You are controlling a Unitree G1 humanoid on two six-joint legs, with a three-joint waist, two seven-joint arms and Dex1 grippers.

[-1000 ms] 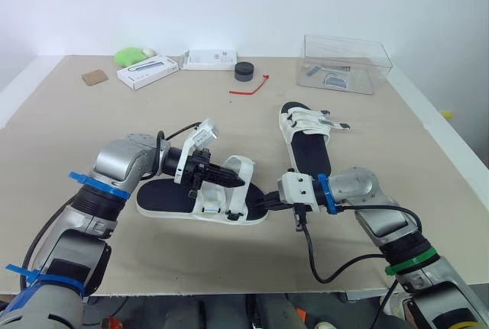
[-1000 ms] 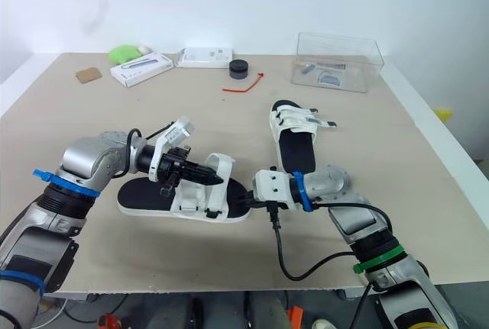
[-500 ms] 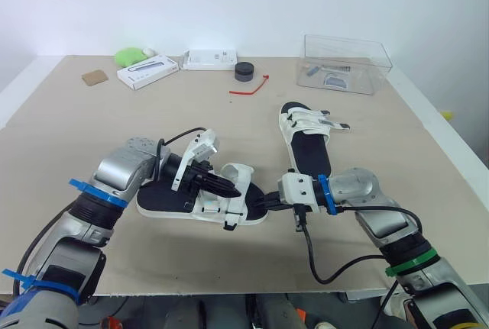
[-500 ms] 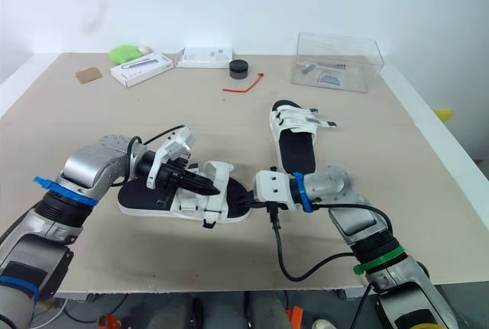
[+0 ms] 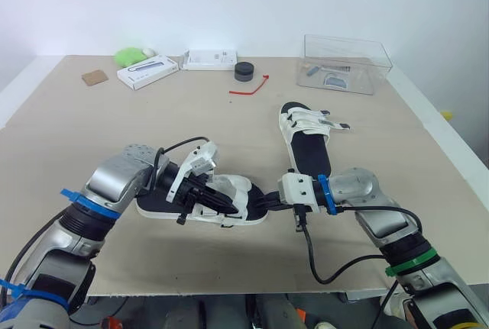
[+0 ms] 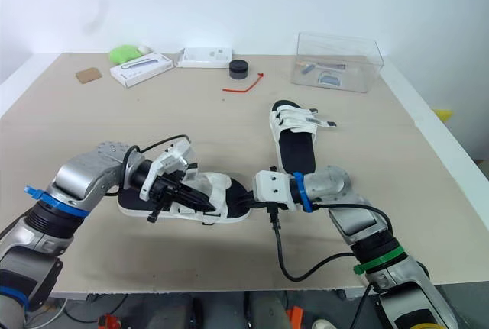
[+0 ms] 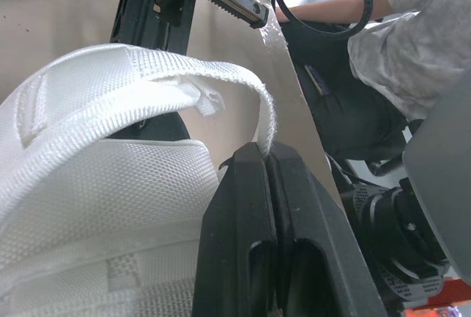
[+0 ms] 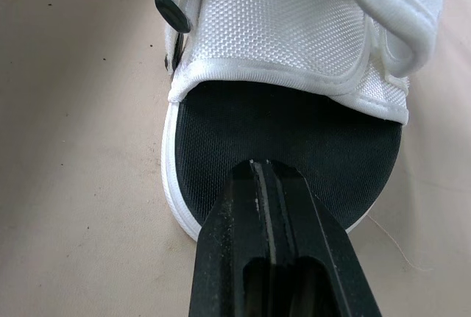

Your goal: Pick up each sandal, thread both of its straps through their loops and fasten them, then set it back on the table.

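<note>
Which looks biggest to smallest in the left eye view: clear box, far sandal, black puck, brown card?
1. clear box
2. far sandal, though it lies nearer the camera
3. brown card and black puck look about alike

A clear plastic box (image 5: 348, 58) sits far right. A black puck (image 5: 244, 71) lies near a red strip (image 5: 250, 87). Leftward lie a flat white box (image 5: 208, 59), a long white box (image 5: 147, 71), a green lump (image 5: 128, 56) and a brown card (image 5: 95, 77).

Materials: strap (image 7: 132, 82), coarse white woven cloth; footbed (image 8: 294, 133), matt black, finely textured; my left claw (image 7: 265, 152), smooth glossy black plastic; desk (image 5: 114, 130), matt beige, faintly speckled.
</note>
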